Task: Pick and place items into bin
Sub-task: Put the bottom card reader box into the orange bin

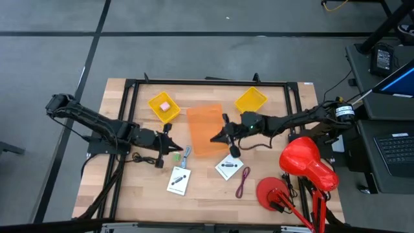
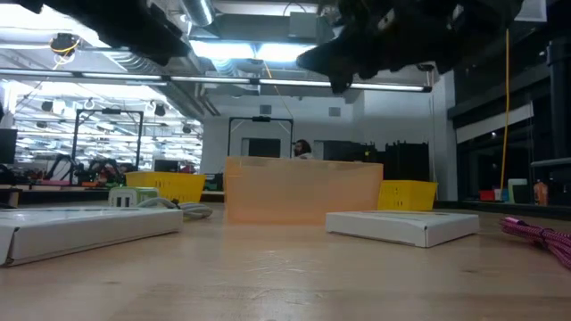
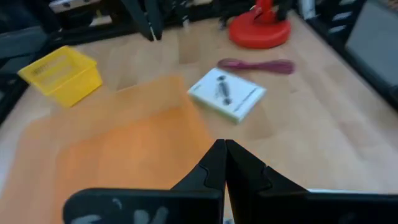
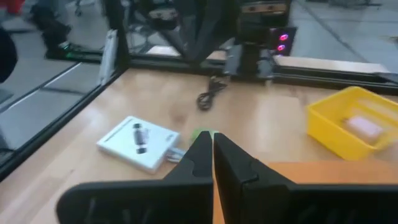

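While the green cube (image 1: 175,156) lies on the table beside the blue-grey tool (image 1: 185,155), near the orange bin (image 1: 204,123), we move the left gripper (image 1: 167,146), whose jaws are pressed together. Right gripper (image 1: 222,137), likewise closed, moves over the bin.

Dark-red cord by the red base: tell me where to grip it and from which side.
Take the dark-red cord at its folded middle, coming straight down from above. It lies flat on the table as a thin doubled strand running lengthwise, so pincer fingers should straddle it crosswise. The right pincer is probably nearer; the white card beside it leaves little room on that side.
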